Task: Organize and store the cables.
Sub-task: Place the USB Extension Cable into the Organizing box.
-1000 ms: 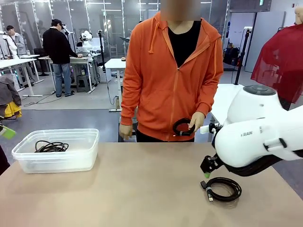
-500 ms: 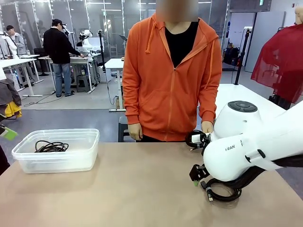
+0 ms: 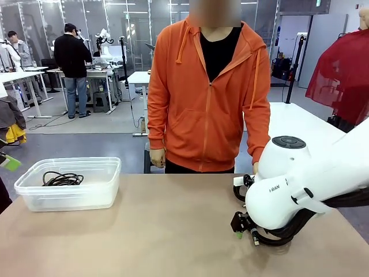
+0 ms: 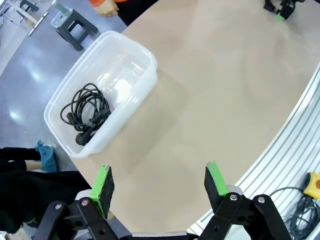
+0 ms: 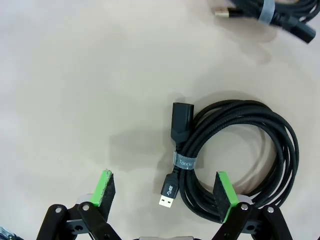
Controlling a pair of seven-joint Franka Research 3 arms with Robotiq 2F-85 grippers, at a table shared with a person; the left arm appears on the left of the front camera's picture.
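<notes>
Hovering low over the tabletop (image 3: 161, 231) near its right edge, the right gripper (image 5: 164, 190) stands wide open and empty above a coiled cable (image 5: 235, 112). The coil's strapped side and plugs lie between the green pads, while its far arc lies outside them. A second coil (image 5: 265, 12) rests toward the far edge. The left gripper (image 4: 157, 182), also wide and empty, hangs high above the tabletop. The bin (image 4: 145, 55) by the left edge holds one cable (image 4: 85, 112). A good grasp likely means descending straight, closing across the strapped bundle and sparing the plug tips.
</notes>
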